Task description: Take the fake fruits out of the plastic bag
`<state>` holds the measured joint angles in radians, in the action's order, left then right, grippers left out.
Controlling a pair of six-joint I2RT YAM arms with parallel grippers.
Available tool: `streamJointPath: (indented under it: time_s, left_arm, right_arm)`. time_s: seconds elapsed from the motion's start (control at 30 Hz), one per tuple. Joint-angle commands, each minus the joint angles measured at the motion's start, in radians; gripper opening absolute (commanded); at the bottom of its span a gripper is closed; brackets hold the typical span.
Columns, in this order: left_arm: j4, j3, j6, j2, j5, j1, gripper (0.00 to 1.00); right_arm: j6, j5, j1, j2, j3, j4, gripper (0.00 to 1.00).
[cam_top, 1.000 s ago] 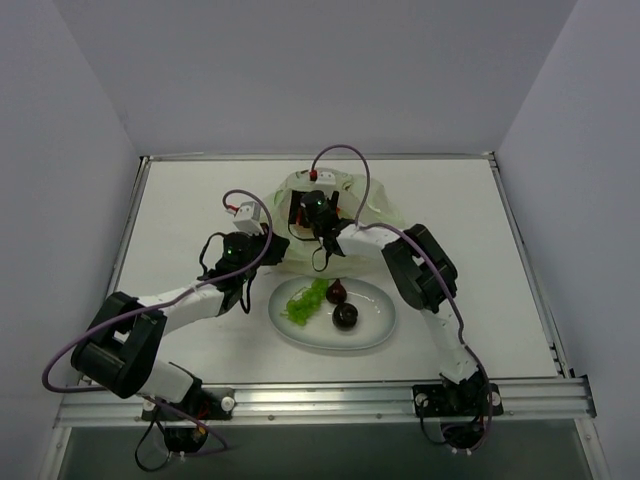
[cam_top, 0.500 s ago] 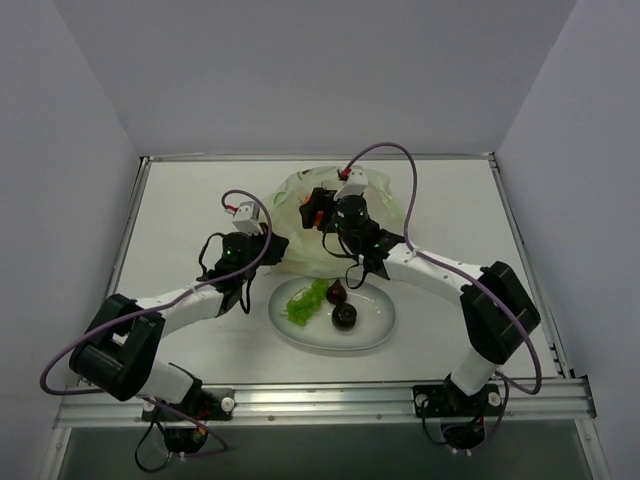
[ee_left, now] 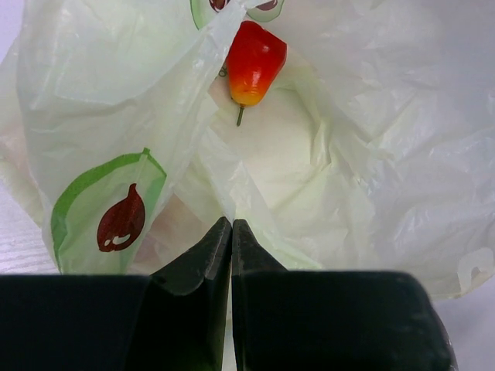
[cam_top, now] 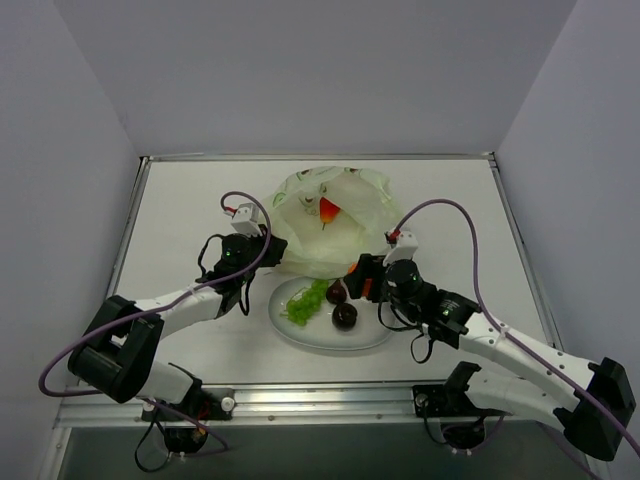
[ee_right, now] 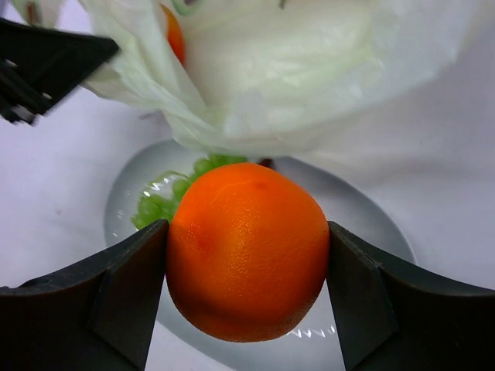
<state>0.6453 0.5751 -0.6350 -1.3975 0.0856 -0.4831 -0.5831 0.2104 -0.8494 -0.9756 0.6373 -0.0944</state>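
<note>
The plastic bag [cam_top: 345, 235] lies crumpled at the back of the table, behind the white plate [cam_top: 378, 328]. My left gripper [ee_left: 231, 225] is shut on a fold of the plastic bag [ee_left: 363, 154] at its near left edge. A red-orange pointed fruit [cam_top: 328, 211] [ee_left: 254, 63] lies in the bag's mouth. My right gripper [ee_right: 247, 249] is shut on the round orange [ee_right: 247, 232] just above the plate's [ee_right: 371, 232] far right side. The green grapes [cam_top: 305, 300] [ee_right: 164, 199] and two maroon balls [cam_top: 337, 292] [cam_top: 345, 316] rest on the plate.
Metal rails edge the table [cam_top: 180, 200] on all sides. My left arm [cam_top: 180, 300] stretches from the near left corner toward the bag. The right arm [cam_top: 500, 340] crosses the near right part of the table.
My right gripper has come out of the bag with the orange and moved toward the near right, over the plate. The bag has settled, showing the red-orange fruit. The left arm held still.
</note>
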Motion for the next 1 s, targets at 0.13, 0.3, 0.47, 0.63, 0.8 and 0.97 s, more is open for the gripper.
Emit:
streamJointPath:
  time_s: [0.13, 0.3, 0.47, 0.63, 0.8, 0.97]
  left_arm:
    - [0.034, 0.019, 0.017, 0.037, -0.004, 0.000, 0.02]
    - [0.034, 0.020, 0.017, 0.032, -0.004, 0.000, 0.02]
    - [0.036, 0.020, 0.015, 0.032, 0.002, 0.000, 0.02]
    - [0.036, 0.020, 0.015, 0.035, 0.003, 0.000, 0.02]
    - [0.027, 0.019, 0.020, 0.045, -0.003, 0.000, 0.02]
    - [0.027, 0.017, 0.020, 0.057, -0.001, 0.000, 0.02]
  right_arm:
    - [-0.175, 0.083, 0.004, 0.048, -0.082, 0.213, 0.26]
    - [-0.196, 0.063, 0.004, -0.003, -0.110, 0.223, 0.28]
    - [-0.192, 0.075, 0.003, -0.034, -0.088, 0.231, 0.63]
    - [-0.167, 0.078, 0.003, -0.064, -0.004, 0.255, 0.80]
    - [-0.115, 0.080, 0.003, -0.097, 0.102, 0.294, 0.85]
    - [-0.029, 0.127, 0.003, -0.130, 0.237, 0.263, 0.31]
